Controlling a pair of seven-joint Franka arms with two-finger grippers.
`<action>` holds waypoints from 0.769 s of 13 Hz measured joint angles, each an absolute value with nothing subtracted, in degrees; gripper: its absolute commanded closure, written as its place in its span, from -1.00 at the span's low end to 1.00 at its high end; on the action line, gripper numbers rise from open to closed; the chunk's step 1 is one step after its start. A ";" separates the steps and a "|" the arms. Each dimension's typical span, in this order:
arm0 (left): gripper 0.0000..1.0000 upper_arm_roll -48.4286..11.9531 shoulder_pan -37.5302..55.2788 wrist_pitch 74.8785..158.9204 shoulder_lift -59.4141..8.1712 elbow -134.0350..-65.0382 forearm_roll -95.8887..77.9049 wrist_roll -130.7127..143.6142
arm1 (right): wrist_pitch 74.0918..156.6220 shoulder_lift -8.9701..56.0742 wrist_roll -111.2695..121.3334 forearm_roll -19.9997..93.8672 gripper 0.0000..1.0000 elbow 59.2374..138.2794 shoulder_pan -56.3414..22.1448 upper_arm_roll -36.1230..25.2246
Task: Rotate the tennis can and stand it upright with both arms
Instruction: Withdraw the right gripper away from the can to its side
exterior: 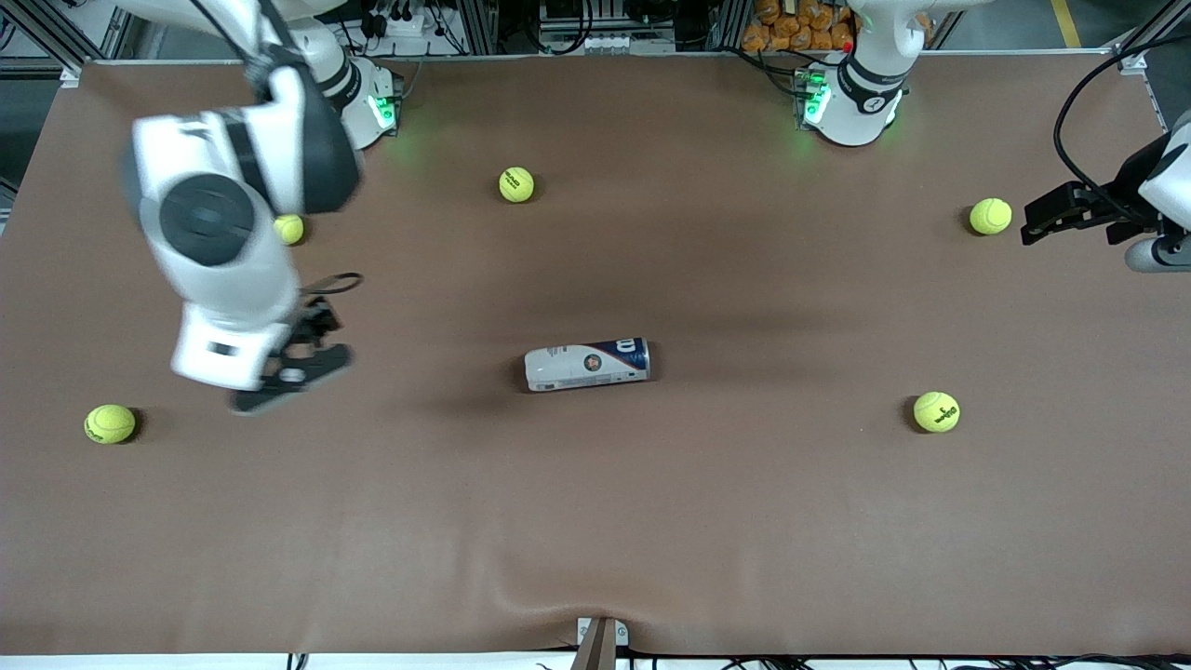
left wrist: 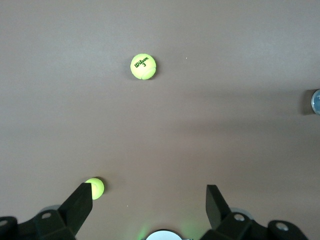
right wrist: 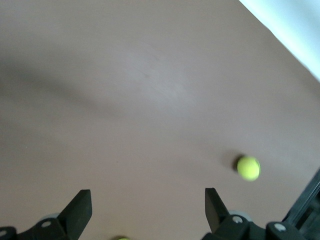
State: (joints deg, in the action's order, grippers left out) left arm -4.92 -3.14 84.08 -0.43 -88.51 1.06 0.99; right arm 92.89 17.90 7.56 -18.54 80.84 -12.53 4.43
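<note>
Tennis can [exterior: 587, 364], the slim white-and-navy tube, lies flat mid-surface on the brown surface [exterior: 651, 521], so we reckon nothing's done yet: rotating and uprighting are both left. Going across: our right hand [exterior: 300, 372] hovers wide open and empty toward its own end, near a yellow-green ball [exterior: 110, 423]. Plenty of bare room around the can. Left hand [exterior: 1047, 216] hangs wide open by the surface's end edge, beside another ball [exterior: 990, 216].

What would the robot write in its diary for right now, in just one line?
tennis can: lying on its side mid-table, untouched | left gripper: open, over table | right gripper: open, over table | step: can not yet upright
</note>
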 measured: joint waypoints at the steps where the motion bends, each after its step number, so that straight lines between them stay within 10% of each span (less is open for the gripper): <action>1: -1.00 -4.97 -3.13 83.90 0.14 -88.50 1.06 0.99 | 91.72 16.35 5.83 -16.94 -1.00 80.87 -10.57 4.42; 10: -1.00 -5.11 -3.09 83.43 2.19 -87.17 1.06 0.99 | 84.41 9.60 3.22 -5.94 -1.00 79.68 3.52 4.44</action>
